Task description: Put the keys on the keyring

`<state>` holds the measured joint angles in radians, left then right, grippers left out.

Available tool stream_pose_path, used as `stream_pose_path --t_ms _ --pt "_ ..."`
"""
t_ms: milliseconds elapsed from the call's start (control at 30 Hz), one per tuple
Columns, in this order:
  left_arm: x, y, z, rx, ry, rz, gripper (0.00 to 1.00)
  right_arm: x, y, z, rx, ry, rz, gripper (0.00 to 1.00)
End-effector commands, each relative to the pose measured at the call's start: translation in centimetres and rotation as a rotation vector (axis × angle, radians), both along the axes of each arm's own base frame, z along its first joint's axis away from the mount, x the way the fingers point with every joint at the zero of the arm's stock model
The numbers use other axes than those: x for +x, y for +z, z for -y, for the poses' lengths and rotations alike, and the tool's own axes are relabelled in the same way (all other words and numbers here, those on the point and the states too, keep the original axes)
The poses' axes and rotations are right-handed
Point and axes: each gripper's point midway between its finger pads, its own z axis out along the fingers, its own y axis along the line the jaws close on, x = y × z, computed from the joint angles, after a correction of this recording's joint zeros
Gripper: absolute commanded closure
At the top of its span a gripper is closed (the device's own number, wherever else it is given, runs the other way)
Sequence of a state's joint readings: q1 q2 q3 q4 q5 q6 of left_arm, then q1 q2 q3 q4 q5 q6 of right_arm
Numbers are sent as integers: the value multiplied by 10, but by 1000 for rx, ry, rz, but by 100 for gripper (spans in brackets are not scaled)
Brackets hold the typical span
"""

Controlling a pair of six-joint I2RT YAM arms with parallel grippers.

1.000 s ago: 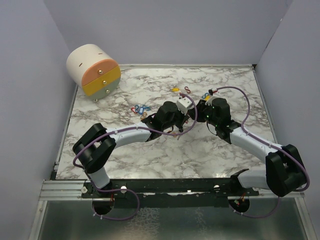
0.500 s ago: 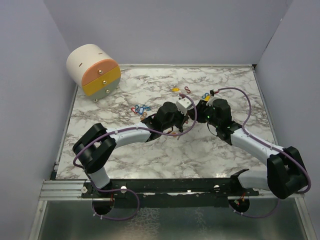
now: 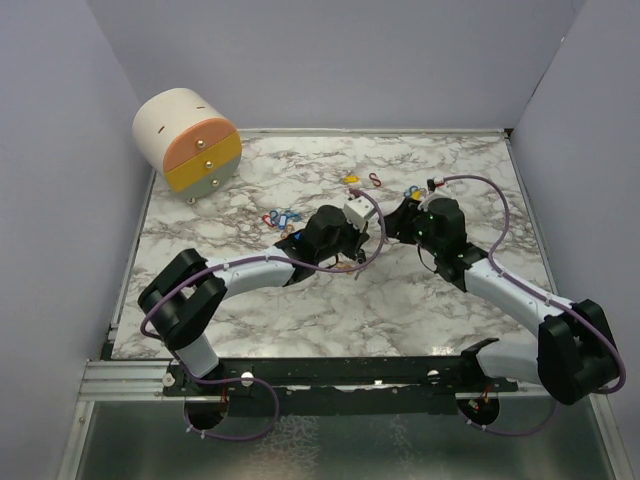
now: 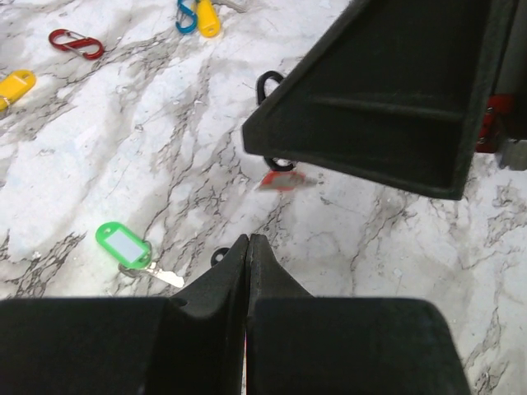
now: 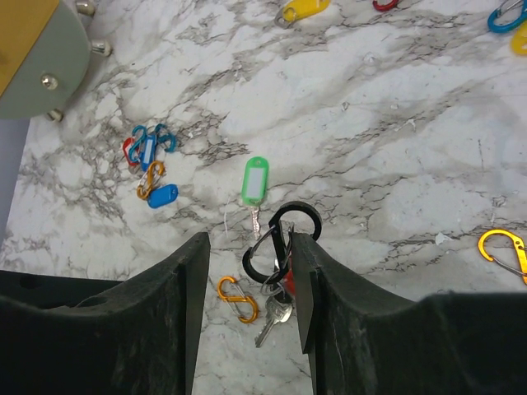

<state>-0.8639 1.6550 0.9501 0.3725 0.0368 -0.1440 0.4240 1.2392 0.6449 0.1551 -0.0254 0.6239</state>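
One red key (image 5: 287, 284) hangs on the black ring (image 5: 280, 233). The green key (image 5: 256, 179), at eleven o'clock from it, and others lie loose. The right claw (image 5: 249, 240) is half-open around the ring, and the left claw (image 4: 248, 240) is pinched closed and looks empty.

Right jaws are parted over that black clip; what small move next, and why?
Probably close the right gripper on the black clip: its jaws stand apart either side of it, and the green key tag lies loose just beyond.
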Motion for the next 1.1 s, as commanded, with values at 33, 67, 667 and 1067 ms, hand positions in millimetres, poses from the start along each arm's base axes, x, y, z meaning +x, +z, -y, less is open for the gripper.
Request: stream_pose_path --t_ms 33,67,667,1067 --pt "6 14 -16 -27 41 9 100 4 5 12 -26 -58 18 55" --pt "6 14 -16 -29 42 9 100 5 5 11 -25 -54 18 55" --pt "6 9 -11 -65 25 -15 81 8 5 9 -27 -50 14 59" --pt "-2 14 5 -159 -46 -3 65 9 5 8 -3 -69 -21 79"
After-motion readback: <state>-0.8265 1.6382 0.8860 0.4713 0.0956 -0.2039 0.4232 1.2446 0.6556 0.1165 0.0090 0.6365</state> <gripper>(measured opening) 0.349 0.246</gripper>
